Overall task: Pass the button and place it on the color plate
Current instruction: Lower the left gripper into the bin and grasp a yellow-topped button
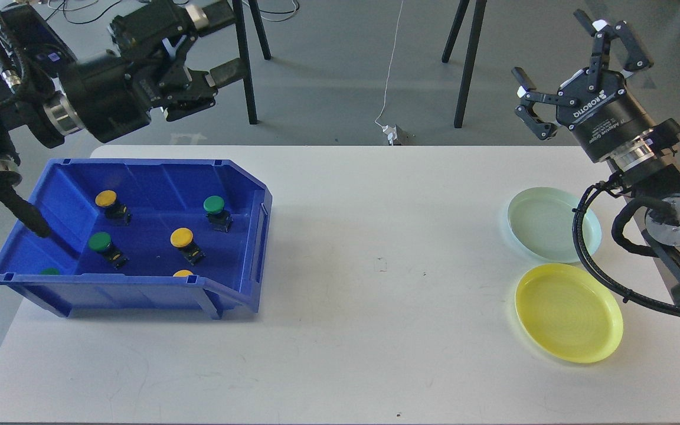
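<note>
Several push buttons with yellow or green caps lie in a blue bin (245, 195) at the table's left: a yellow one (105, 198), a green one (214, 205), a green one (100, 241), a yellow one (181, 237). Two more caps peek over the front wall. A pale green plate (546, 227) and a yellow plate (568, 311) lie at the table's right. My left gripper (204, 54) hangs above and behind the bin; it looks open and empty. My right gripper (552, 50) is open and empty, raised behind the pale green plate.
The white table (375, 265) spans the view between bin and plates. My right arm's black cable (588, 260) loops over the pale green plate's right edge. Stand legs (464, 65) and a white cord (388, 94) are on the floor behind the table.
</note>
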